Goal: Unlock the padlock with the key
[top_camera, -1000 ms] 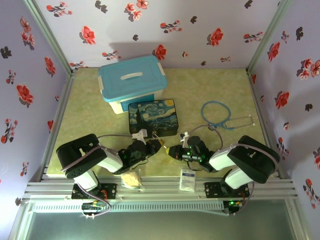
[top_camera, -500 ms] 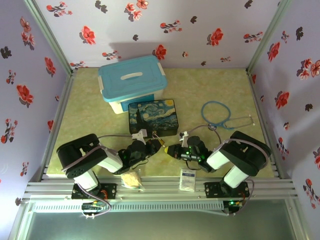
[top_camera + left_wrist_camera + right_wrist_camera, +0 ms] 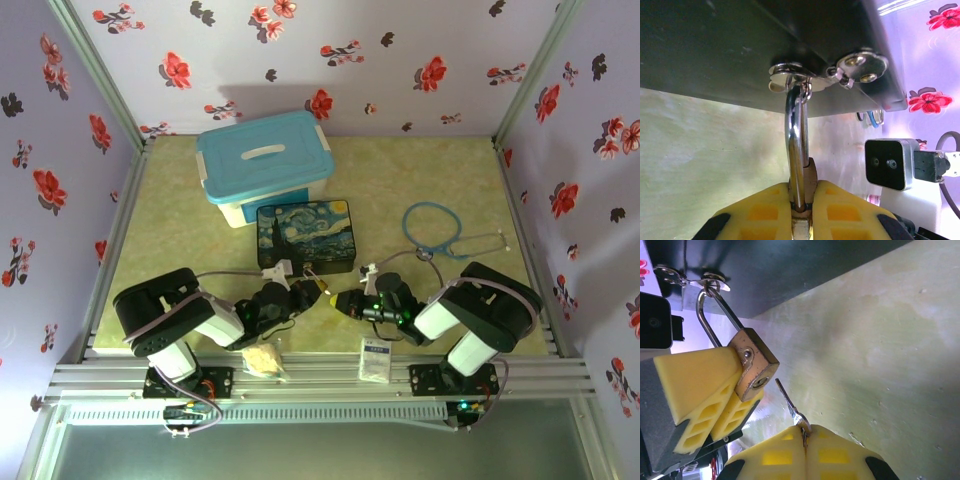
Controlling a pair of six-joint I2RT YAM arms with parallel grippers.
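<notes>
The small brass padlock (image 3: 754, 365) hangs by its silver shackle (image 3: 796, 145) from the metal hasp (image 3: 826, 75) of the Starry-Night box (image 3: 305, 235). My left gripper (image 3: 802, 210) is shut on the padlock body, yellow pads on both sides. The keyhole faces the right wrist view. My right gripper (image 3: 805, 437) is shut on the bow of the thin grey key (image 3: 789, 405). The key's tip points at the padlock's bottom face, just short of the keyhole and slightly beside it. In the top view both grippers meet in front of the box, left gripper (image 3: 312, 291) and right gripper (image 3: 342, 301).
A white bin with a blue lid (image 3: 264, 165) stands behind the box. A blue stethoscope (image 3: 440, 232) lies at the right. A white sachet (image 3: 375, 360) and a pale packet (image 3: 264, 360) lie near the front rail. The right wrist camera (image 3: 890, 157) is close to the left gripper.
The right gripper has edged left toward the padlock with the key. The left gripper has stayed holding the padlock.
</notes>
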